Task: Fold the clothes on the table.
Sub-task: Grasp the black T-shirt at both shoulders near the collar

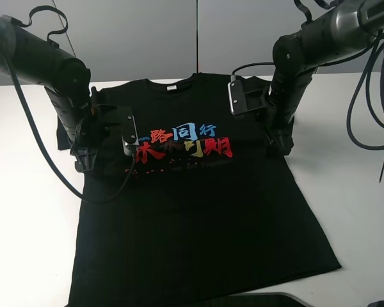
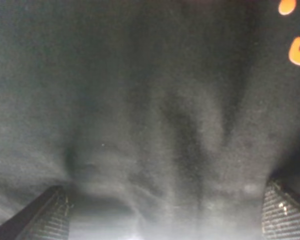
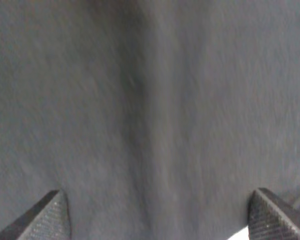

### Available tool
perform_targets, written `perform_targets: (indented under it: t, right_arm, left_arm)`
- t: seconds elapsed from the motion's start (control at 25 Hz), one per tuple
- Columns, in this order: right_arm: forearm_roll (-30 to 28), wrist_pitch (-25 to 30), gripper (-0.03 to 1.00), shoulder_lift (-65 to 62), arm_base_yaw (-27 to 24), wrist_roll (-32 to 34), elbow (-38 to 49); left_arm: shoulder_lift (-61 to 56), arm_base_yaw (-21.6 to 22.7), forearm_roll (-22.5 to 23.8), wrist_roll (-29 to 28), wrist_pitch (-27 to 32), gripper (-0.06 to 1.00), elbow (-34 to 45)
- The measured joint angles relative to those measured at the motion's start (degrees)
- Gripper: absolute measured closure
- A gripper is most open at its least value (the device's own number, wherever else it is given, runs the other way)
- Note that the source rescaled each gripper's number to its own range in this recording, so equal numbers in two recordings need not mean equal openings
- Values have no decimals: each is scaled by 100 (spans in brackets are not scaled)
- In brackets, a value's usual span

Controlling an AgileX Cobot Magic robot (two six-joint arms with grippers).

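Observation:
The clothes [image 1: 198,217], one black T-shirt with red, blue and yellow characters [image 1: 182,144] and a white neck label [image 1: 171,87], lie spread flat, chest up, on the white table [image 1: 25,211]. My left gripper [image 1: 88,164] is down on the shirt's left side by the sleeve. In the left wrist view the gripper [image 2: 165,186] is open, with wrinkled black cloth filling the gap. My right gripper [image 1: 283,146] is down on the shirt's right side by the sleeve. In the right wrist view that gripper [image 3: 158,191] is open over smooth cloth. Neither one pinches a fold.
A black cable [image 1: 96,195] loops from the left arm across the table and the shirt's edge. More cables [image 1: 371,109] hang at the right. Grey wall panels [image 1: 147,38] stand behind. A dark object [image 1: 262,299] shows at the front edge.

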Motion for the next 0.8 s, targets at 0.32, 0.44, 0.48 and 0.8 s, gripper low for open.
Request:
perform_targets:
  t: [0.32,0.44,0.48,0.8]
  right_arm:
    - [159,10,22,0,-127,-60,0]
    - [194,10,22,0,-142,-84,0]
    - [207,10,22,0,-142,-84,0]
    - [235,10,22,0,-146,-88,0]
  left_arm:
    - [0,0,47,0,-46,28,0]
    - [0,0,47,0,-55,32,0]
    - [0,0,32,0,-55,32,0]
    - [0,0,-34,21,164,25,0]
